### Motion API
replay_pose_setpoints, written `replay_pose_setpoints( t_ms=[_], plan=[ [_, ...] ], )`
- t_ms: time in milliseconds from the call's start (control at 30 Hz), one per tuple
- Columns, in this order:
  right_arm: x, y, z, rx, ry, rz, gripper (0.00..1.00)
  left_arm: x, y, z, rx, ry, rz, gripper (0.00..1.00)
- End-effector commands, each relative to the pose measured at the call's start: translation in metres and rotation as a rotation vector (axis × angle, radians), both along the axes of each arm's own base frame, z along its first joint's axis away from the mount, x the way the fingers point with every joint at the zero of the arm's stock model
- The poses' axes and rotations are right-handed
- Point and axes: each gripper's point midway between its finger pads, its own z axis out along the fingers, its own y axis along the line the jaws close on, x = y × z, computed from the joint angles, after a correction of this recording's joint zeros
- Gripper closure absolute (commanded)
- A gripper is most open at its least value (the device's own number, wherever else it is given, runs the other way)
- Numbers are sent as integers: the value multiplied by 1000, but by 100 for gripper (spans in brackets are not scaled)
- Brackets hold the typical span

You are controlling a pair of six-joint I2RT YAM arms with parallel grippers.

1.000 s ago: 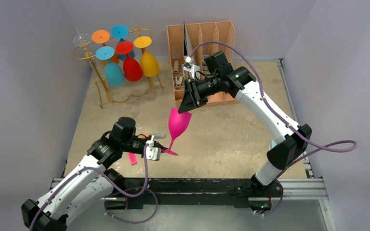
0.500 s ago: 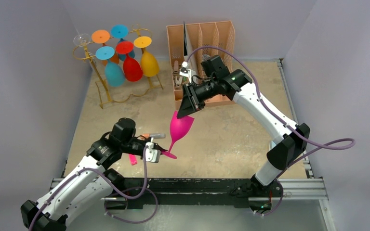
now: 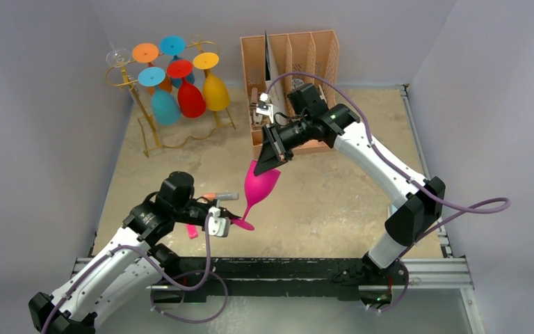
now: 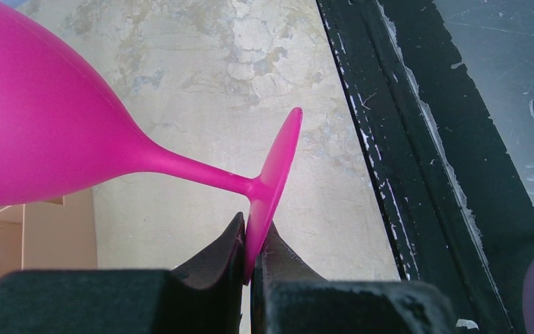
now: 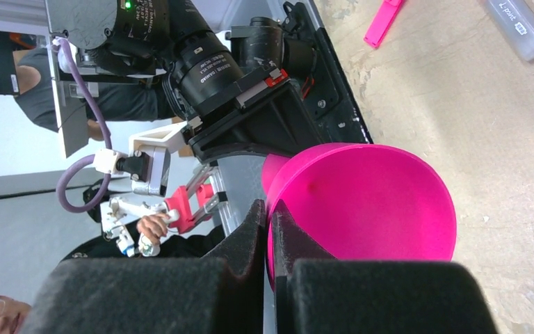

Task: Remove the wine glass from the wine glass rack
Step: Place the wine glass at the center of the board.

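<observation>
A magenta wine glass (image 3: 261, 184) hangs tilted over the middle of the table, away from the gold wire wine glass rack (image 3: 146, 132) at the back left. My left gripper (image 3: 231, 223) is shut on the edge of the glass's foot; the left wrist view shows the foot disc pinched between the fingers of the left gripper (image 4: 254, 226), with the bowl of the wine glass (image 4: 42, 125) up to the left. My right gripper (image 3: 261, 167) is shut on the bowl's rim. In the right wrist view one finger of the right gripper (image 5: 268, 209) is inside the wine glass (image 5: 368, 202) and one outside.
Several coloured glasses (image 3: 181, 94) hang upside down on the rack. A peach desk organiser (image 3: 292, 56) stands at the back behind the right arm. A pink clip (image 3: 191, 229) and a grey marker (image 3: 221, 196) lie by the left arm. The black front rail (image 4: 417, 139) runs close by.
My right gripper has moved down and left onto the bowl's rim and shut on it. The left gripper and the glass have barely moved.
</observation>
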Motion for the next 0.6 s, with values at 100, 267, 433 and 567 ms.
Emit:
replay_pose_setpoints(
  t_ms=[100,267,433,567],
  plan=[
    [-23,0,12,32,-15,45,100,15,-2,17,-21,-56,44,90],
    [-22,-5,8,6,-56,30,100,12,-4,16,-25,-30,37,80],
    [-8,-13,-7,-84,-135,-53,100,12,-3,15,-21,-24,41,68],
    [0,-16,-12,-118,-172,-92,100,16,1,17,-15,-45,73,41]
  ],
)
